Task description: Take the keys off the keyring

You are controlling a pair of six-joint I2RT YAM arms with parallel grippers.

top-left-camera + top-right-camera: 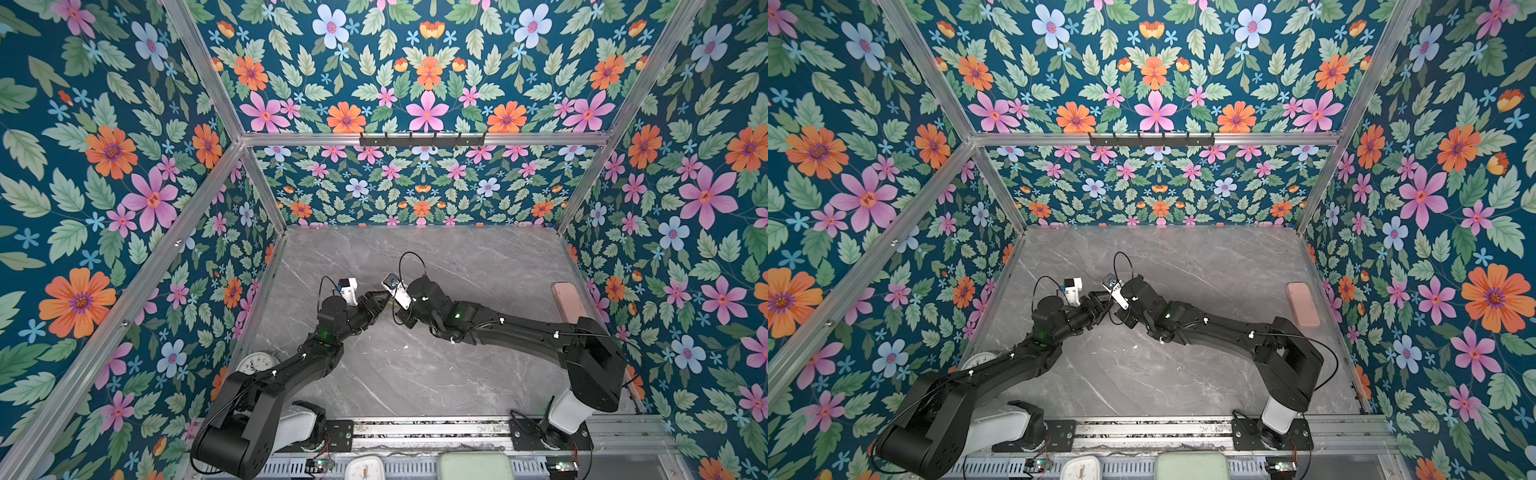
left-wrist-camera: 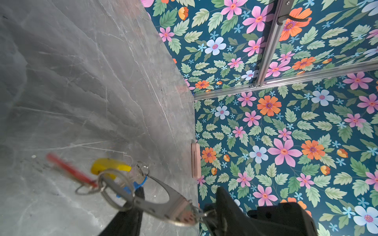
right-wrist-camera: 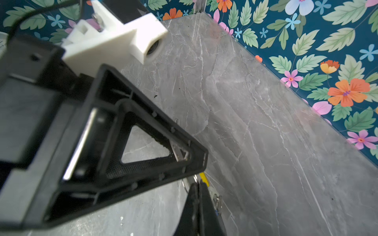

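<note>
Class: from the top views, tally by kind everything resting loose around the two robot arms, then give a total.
Clocks: 2, a round white alarm clock and a rounded-square white clock
Pink rectangular block: 1
Pale green rounded rectangular box: 1
Total: 4

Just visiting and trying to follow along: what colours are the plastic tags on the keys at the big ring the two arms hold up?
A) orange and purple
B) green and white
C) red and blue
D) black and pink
C: the left wrist view shows a red tag and a blue tag hanging at the ring, next to its yellow piece.
</note>
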